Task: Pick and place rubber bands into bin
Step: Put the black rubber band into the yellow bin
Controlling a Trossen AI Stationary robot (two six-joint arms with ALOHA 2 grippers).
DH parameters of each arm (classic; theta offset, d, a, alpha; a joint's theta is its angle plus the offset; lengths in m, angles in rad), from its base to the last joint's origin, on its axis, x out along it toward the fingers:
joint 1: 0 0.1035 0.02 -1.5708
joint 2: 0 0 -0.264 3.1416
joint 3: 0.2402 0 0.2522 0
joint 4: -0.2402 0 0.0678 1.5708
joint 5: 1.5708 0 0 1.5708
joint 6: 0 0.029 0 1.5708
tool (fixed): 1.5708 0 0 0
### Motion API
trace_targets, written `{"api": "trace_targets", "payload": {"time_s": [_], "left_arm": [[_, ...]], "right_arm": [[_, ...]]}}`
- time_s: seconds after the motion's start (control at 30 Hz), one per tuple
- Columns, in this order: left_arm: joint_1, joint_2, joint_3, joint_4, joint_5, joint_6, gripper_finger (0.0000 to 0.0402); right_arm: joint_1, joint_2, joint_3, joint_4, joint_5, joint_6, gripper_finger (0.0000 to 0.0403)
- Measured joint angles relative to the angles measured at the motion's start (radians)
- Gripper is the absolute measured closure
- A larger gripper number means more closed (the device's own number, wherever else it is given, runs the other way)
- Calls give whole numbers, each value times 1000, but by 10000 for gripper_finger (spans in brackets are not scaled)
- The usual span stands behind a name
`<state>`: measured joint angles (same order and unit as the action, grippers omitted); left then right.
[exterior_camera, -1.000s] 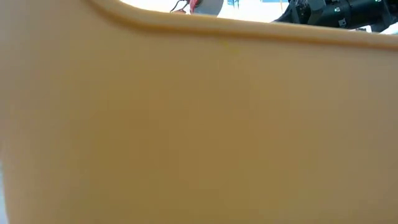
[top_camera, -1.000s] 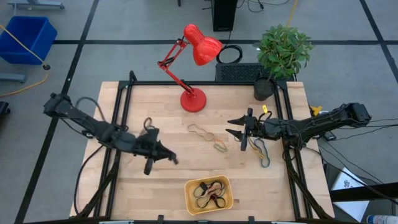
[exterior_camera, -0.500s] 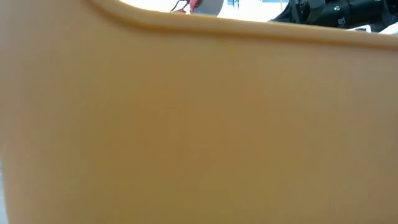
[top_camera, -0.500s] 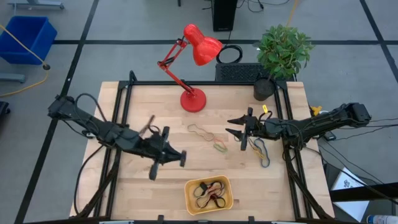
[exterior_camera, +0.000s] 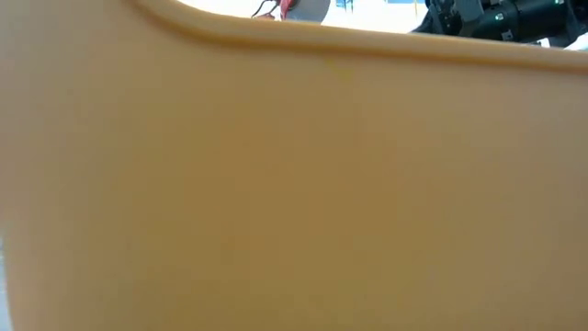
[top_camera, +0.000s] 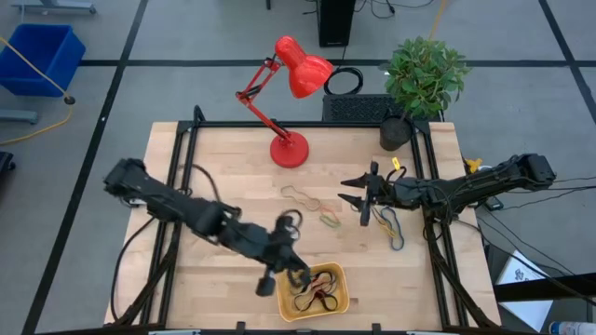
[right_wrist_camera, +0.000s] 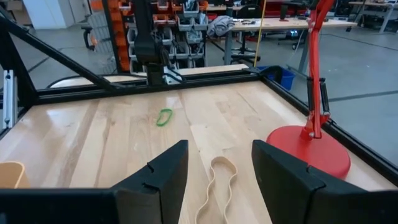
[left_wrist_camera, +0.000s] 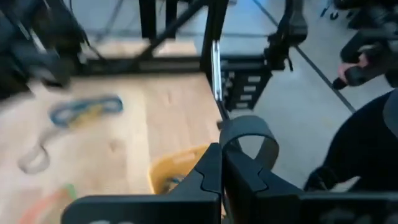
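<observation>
My left gripper [top_camera: 296,272] is shut on a dark grey rubber band [left_wrist_camera: 250,132] and stands over the left far corner of the yellow-orange bin [top_camera: 313,291], near the table's front edge. The bin holds several black and reddish bands, and its wall [exterior_camera: 276,184] fills the low view. My right gripper [top_camera: 355,195] is open and empty at the right middle of the table. A tan band [top_camera: 300,196] lies flat on the table before it and also shows in the right wrist view [right_wrist_camera: 217,180]. A yellow-green band [top_camera: 330,221] and a blue-yellow bunch [top_camera: 392,227] lie nearby. My left gripper pinches the dark grey band between its two shut fingertips, at the loop's lower part [left_wrist_camera: 227,142]. The rest of the band stands up as an open arch above the fingertips, lifted clear of the table and the bin.
A red desk lamp [top_camera: 290,147] stands at the table's far middle and a potted plant [top_camera: 424,74] at the far right corner. A small green band [right_wrist_camera: 164,116] lies farther left on the table. A person in dark clothing [left_wrist_camera: 373,143] is beyond the table's edge.
My left gripper has gone from the table's left middle toward the right and the near edge, up to the bin, staying shut on the dark grey band. My right arm has kept still.
</observation>
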<state>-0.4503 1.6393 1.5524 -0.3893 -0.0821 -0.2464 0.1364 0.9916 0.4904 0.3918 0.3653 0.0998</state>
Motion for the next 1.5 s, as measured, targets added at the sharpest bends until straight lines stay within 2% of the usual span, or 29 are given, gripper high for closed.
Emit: {"api": "trace_targets", "payload": {"time_s": [0.27, 0.43, 0.67, 0.77, 0.97, 1.5], "left_arm": [[-4, 180, 0, 28, 67, -217, 392], [0, 295, 0, 76, 128, -294, 397], [11, 407, 0, 78, 152, -383, 395], [19, 431, 0, 77, 162, -409, 395], [38, 438, 0, 75, 161, -440, 371], [45, 438, 0, 109, 160, -439, 367]], "right_arm": [[0, 0, 0, -11, 0, -18, 231], [0, 0, 0, -10, 0, -18, 229], [0, 0, 0, -10, -4, -15, 230], [0, 0, 0, -11, -4, -15, 229], [0, 0, 0, -22, -4, -15, 231], [1, 0, 0, -31, -5, -7, 230]]}}
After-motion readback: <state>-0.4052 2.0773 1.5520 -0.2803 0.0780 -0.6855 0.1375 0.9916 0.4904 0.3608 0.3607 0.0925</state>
